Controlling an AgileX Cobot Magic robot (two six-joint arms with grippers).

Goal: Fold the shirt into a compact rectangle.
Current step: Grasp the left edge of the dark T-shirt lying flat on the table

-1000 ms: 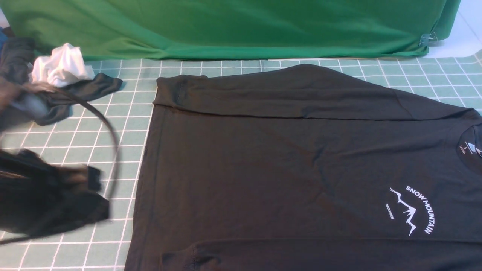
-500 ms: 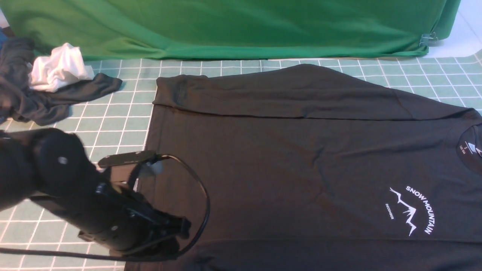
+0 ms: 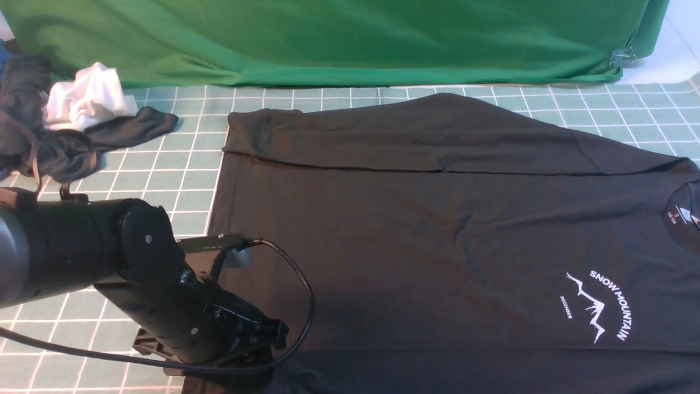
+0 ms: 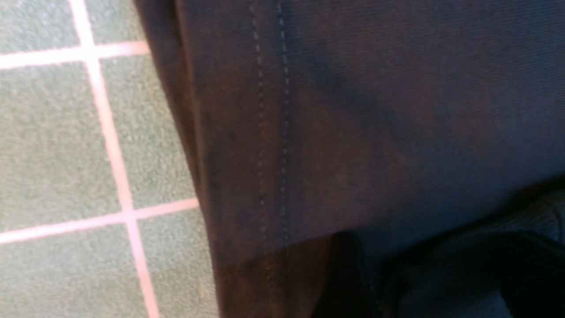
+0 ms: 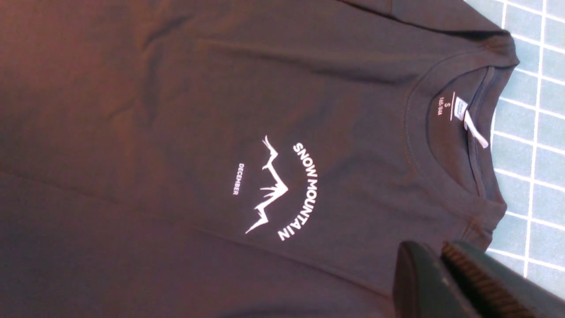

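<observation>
Item: shirt [image 3: 415, 230], black, long-sleeved, flat on the gridded mat [image 3: 164, 164], print up, hem toward the robot's left, collar toward its right
Sleeves: far sleeve [image 3: 410, 137] and near sleeve [image 3: 437, 372] both folded in along the body
Left gripper [image 3: 260, 350]: low at the near hem corner; jaws part open; the dark shape at the edge of its wrist view is perhaps a fingertip
Right gripper [image 5: 446, 282]: out of the front view, above the collar end, jaws together, holding nothing
Step in hand, judged: taking the hem corner to fold toward the collar
Handling: pinch just inside the double-stitched hem [image 4: 273, 132], catch sleeve and body layers together, lift low, carry straight so the edges stay aligned
Change: a second ago the left arm is a blur off the shirt; now it sits at the corner; shirt unmoved
Surroundings: small dark garment [image 3: 71, 153] and white cloth [image 3: 87, 98], heaped together; green backdrop [image 3: 328, 38] behind
</observation>
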